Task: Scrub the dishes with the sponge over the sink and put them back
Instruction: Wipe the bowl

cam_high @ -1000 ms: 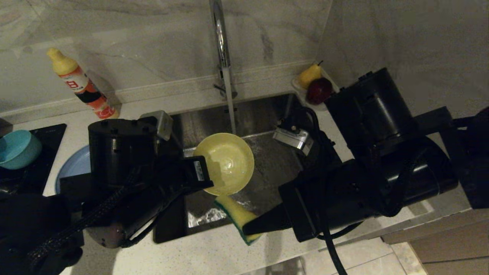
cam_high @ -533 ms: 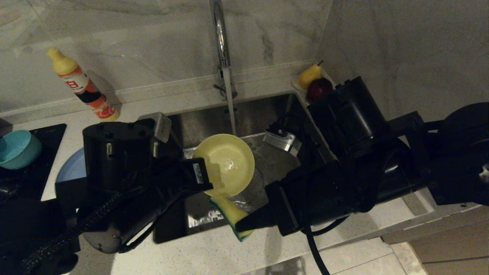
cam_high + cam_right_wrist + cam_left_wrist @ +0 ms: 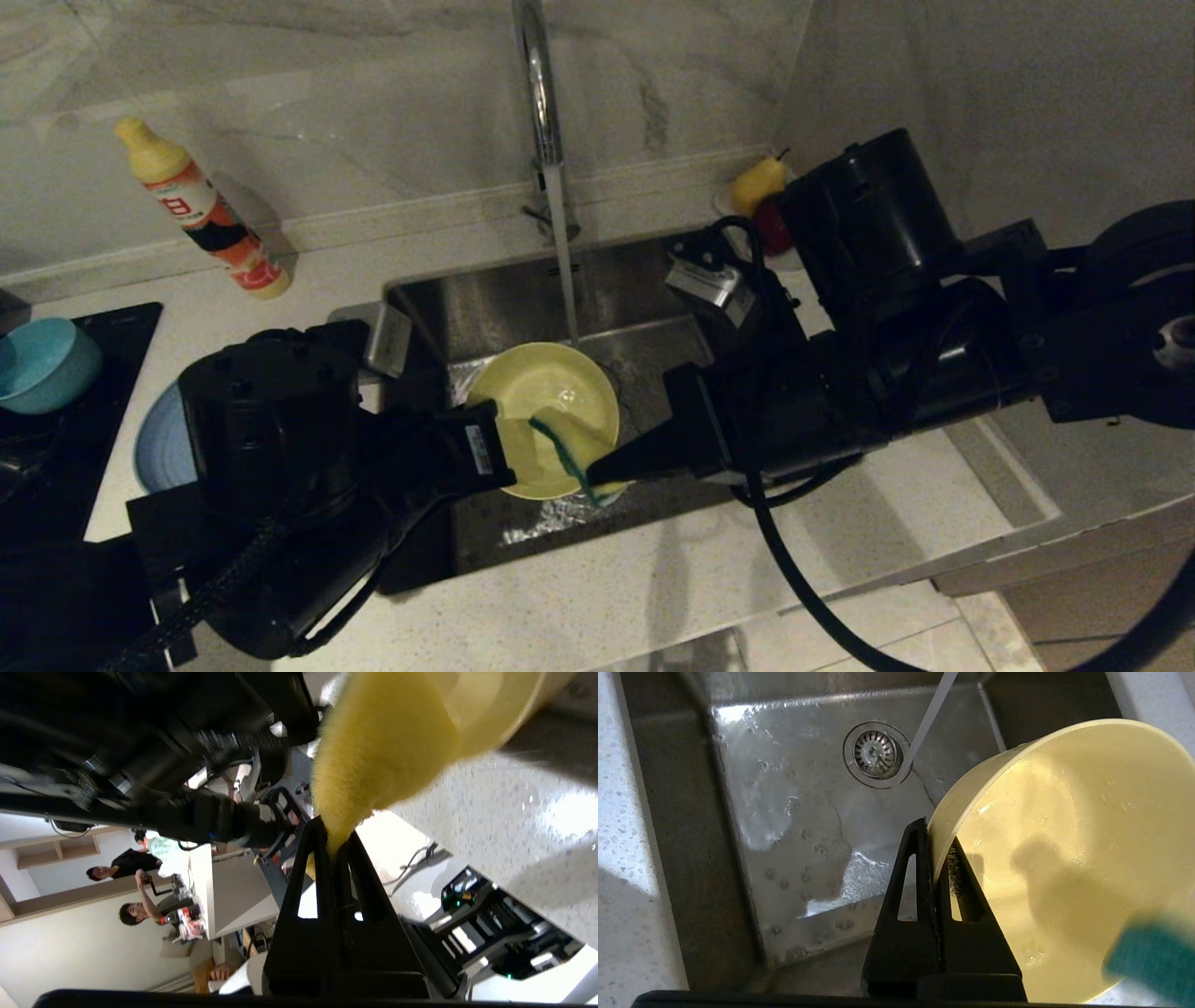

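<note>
A pale yellow bowl (image 3: 546, 420) is held tilted over the sink (image 3: 616, 280), near its front edge. The left gripper (image 3: 934, 858) is clamped on the bowl's rim. From the right, the right gripper (image 3: 334, 847) pinches the yellow sponge (image 3: 574, 446) and brings it in over the bowl's near rim. Water runs from the tap (image 3: 537, 84). A teal bowl (image 3: 42, 364) and blue plate (image 3: 154, 448) sit far left.
</note>
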Available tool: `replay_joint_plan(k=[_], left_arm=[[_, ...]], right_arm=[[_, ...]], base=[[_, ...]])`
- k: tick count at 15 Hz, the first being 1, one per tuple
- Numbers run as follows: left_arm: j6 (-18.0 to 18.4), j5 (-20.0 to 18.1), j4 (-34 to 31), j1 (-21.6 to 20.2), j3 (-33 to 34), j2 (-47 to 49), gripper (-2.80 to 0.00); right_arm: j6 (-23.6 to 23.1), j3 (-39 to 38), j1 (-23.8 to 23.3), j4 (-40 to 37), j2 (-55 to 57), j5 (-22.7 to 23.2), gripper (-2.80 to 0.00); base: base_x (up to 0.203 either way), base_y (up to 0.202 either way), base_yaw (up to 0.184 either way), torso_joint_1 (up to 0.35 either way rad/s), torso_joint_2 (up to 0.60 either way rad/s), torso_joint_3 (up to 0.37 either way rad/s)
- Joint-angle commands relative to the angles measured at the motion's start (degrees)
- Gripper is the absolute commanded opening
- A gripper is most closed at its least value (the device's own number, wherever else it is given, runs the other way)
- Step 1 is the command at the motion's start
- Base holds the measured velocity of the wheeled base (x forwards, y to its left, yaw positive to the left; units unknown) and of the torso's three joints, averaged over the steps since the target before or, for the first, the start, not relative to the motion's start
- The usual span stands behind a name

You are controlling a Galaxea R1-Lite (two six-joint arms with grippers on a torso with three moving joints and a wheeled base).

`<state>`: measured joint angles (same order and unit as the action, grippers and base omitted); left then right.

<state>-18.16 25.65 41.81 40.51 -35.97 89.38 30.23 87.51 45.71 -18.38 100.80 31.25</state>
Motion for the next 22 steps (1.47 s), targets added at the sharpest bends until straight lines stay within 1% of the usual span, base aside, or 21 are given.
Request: replay_joint_plan(k=[1, 2, 3, 5, 6, 9, 14, 16, 20, 22], left_arm=[[2.32, 0.19, 3.7, 0.25, 2.36, 0.01, -2.8], [3.12, 0.14, 4.52, 0.27, 2.68, -0.03, -2.8], [4.34, 0.04, 6.78, 0.32, 2.94, -0.13, -2.8], [4.86, -0.16, 8.96, 0.36, 2.94, -0.44, -2.8], [4.88, -0.16, 8.99, 0.36, 2.92, -0.44, -2.8], [5.41, -0.3, 9.16, 0.36, 2.88, -1.37, -2.8], [5.51, -0.75, 9.16, 2.56, 3.63, -2.31, -2.8], [6.03, -1.3, 9.08, 3.61, 3.8, -2.02, -2.8], [6.55, -1.3, 9.16, 3.61, 3.28, -1.93, -2.8], [6.55, -1.3, 9.16, 3.61, 3.1, -2.02, -2.8]], right_arm=[[0.18, 1.79, -0.23, -0.16, 0.74, 0.13, -2.8], [0.18, 2.17, -0.41, -0.16, 1.04, 0.13, -2.8], [0.18, 3.32, -0.86, -0.16, 1.7, 0.13, -2.8], [0.38, 5.03, -2.06, -0.16, 3.11, 0.22, -2.8], [0.62, 5.39, -2.38, -0.16, 3.43, 0.22, -2.8], [3.34, 8.56, -4.39, 0.02, 5.65, 0.13, -2.8], [3.69, 11.01, -4.6, -0.03, 7.79, 0.04, -2.8], [3.69, 13.95, -4.65, -0.23, 9.59, -0.04, -2.8], [3.69, 16.72, -4.22, -1.21, 10.72, -0.05, -2.8], [3.69, 16.9, -4.13, -1.39, 11.17, -0.05, -2.8]], base=[[0.0, 0.0, 0.0, 0.0, 0.0, 0.0], [0.0, 0.0, 0.0, 0.0, 0.0, 0.0], [0.0, 0.0, 0.0, 0.0, 0.0, 0.0], [0.0, 0.0, 0.0, 0.0, 0.0, 0.0], [0.0, 0.0, 0.0, 0.0, 0.0, 0.0], [0.0, 0.0, 0.0, 0.0, 0.0, 0.0], [0.0, 0.0, 0.0, 0.0, 0.0, 0.0], [0.0, 0.0, 0.0, 0.0, 0.0, 0.0], [0.0, 0.0, 0.0, 0.0, 0.0, 0.0], [0.0, 0.0, 0.0, 0.0, 0.0, 0.0]])
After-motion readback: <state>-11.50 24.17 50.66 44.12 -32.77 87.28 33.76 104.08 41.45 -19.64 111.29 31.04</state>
